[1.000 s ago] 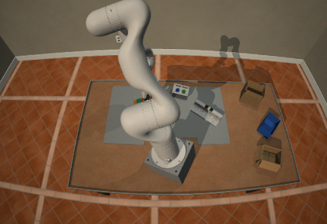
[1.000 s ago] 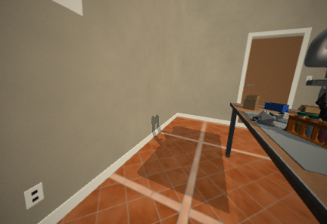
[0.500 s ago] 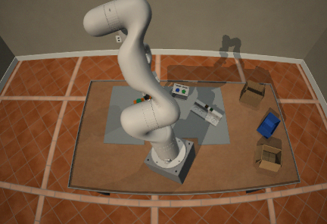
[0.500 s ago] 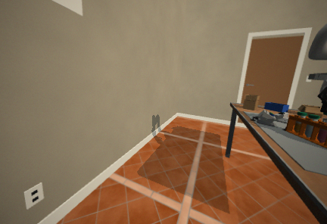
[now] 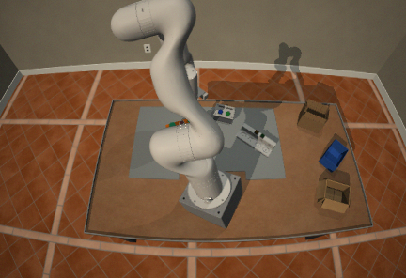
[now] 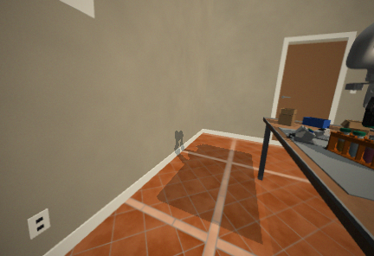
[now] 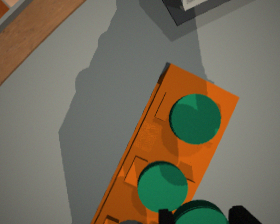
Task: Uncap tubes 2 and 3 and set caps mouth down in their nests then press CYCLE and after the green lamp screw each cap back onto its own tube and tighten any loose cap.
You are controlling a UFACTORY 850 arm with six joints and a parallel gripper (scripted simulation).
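The orange decapping station (image 5: 167, 126) (image 6: 331, 143) (image 7: 183, 77) stands left of the key housing. In the wrist view, green caps sit on tube 4 (image 7: 195, 119) and tube 3 (image 7: 162, 186). My gripper (image 7: 201, 218) is shut on a green cap (image 7: 201, 215), off the station's line of caps. A grey round top, apparently the uncapped tube 2 (image 7: 133, 222), shows at the bottom edge. Tube 1 is out of the wrist view. The white cap tray (image 5: 241, 136) shows no green cap in its visible nests. Its two lamps look dark.
The key housing (image 5: 225, 120) (image 7: 177, 18) has a blue key (image 5: 220, 112) and a green key (image 5: 228, 113). It stands between station and tray. Two cardboard boxes (image 5: 313, 115) (image 5: 335, 196) and a blue bin (image 5: 334, 155) stand at the table's right side.
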